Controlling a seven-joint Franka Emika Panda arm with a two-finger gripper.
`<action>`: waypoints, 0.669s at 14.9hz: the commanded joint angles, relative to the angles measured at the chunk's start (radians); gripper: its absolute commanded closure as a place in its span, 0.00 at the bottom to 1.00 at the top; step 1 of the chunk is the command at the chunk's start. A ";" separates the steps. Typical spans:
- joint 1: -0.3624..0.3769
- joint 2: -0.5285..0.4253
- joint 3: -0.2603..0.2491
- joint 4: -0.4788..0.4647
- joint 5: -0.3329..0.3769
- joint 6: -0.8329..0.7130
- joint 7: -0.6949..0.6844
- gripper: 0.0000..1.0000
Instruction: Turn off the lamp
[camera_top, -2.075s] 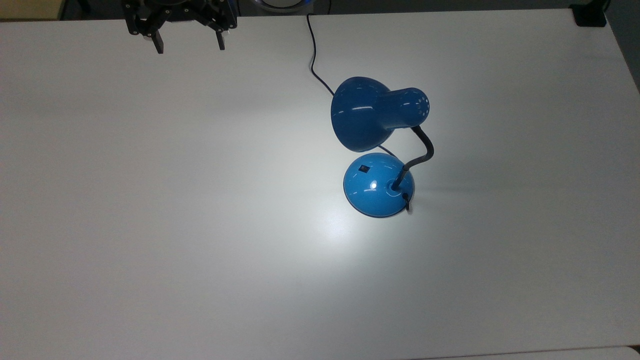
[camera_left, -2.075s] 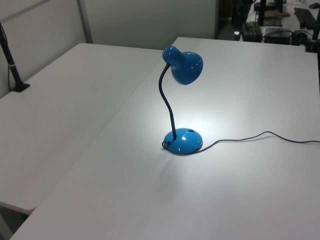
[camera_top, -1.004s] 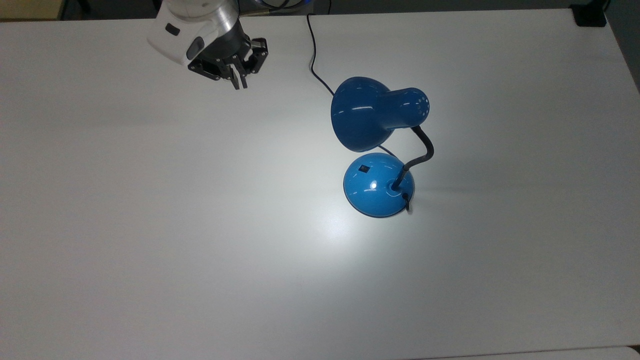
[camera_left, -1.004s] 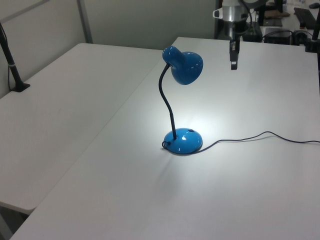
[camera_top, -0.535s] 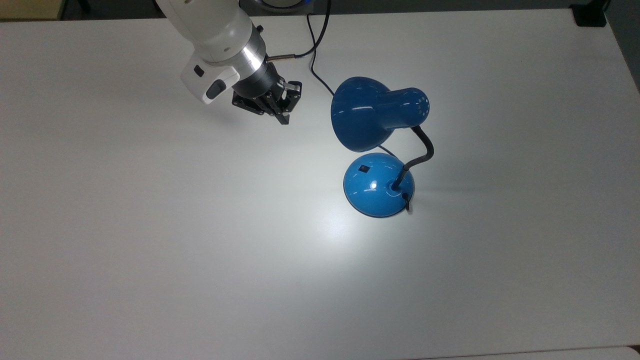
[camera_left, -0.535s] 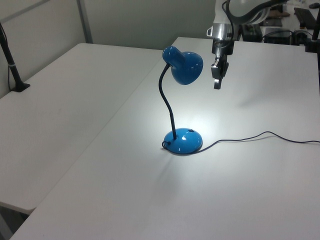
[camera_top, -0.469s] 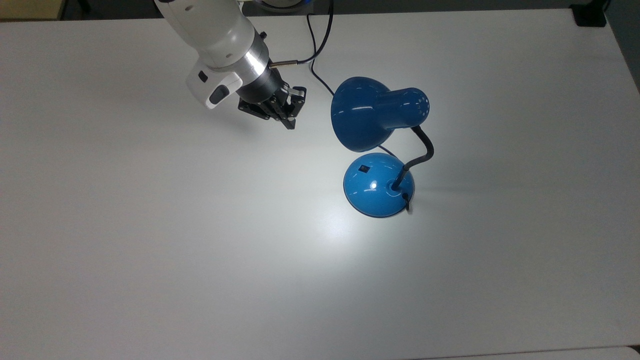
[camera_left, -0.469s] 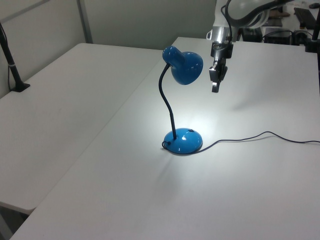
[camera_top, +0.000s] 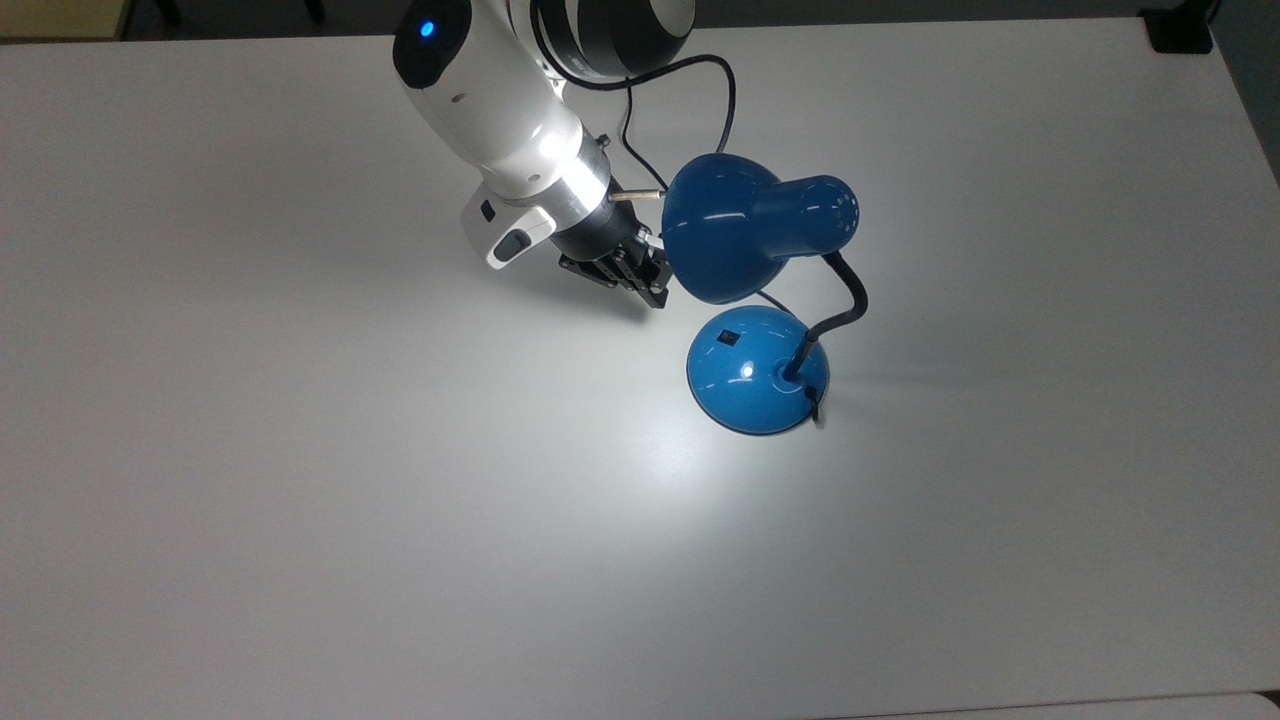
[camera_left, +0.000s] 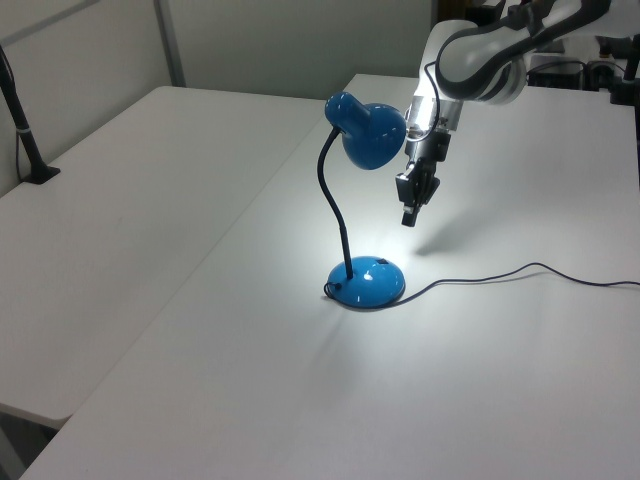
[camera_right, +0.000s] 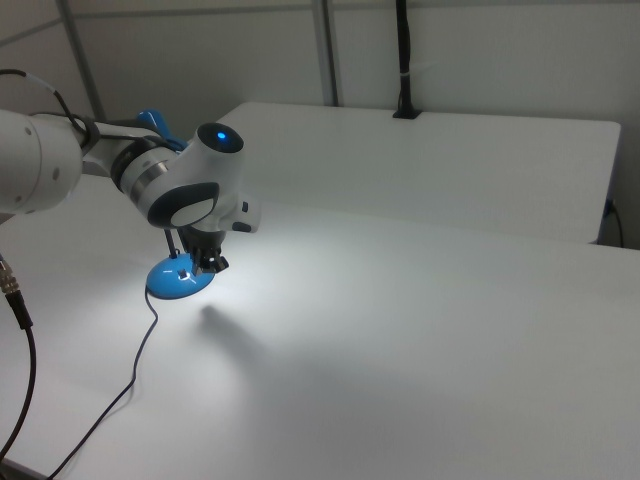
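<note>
worktop (camera_top: 300, 500) of plain white laminate is carrying the scene, a bright pool of light lying on it beside the lamp's base, with a second white table (camera_left: 120, 190) adjoining at the left view's left and grey partition walls behind. a black post (camera_left: 25, 130) is standing clamped at that table's far edge, and dark equipment is cluttering the background at the left view's top right.

the lamp (camera_top: 755, 240) is standing at the centre-right of the top view, lit, its blue shade hanging over the domed base (camera_top: 757, 370) on a black bendy neck; a small black switch (camera_top: 729, 338) is sitting on the dome, and a black cord (camera_left: 520, 272) is trailing away across the worktop. in the right view the arm (camera_right: 180, 190) is covering most of the lamp's shade and neck, leaving most of the base in view.

the gripper (camera_top: 655, 290) is hanging just beside the shade's rim, above the worktop and short of the base; its jaws are pressed together, holding nothing. a blue light (camera_top: 427, 28) is glowing on the arm. no readable writing is appearing anywhere.
</note>
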 joint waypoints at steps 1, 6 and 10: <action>0.022 0.007 0.007 -0.016 0.085 0.051 0.039 1.00; 0.046 0.036 0.022 -0.030 0.208 0.140 0.054 1.00; 0.048 0.039 0.031 -0.030 0.217 0.140 0.054 1.00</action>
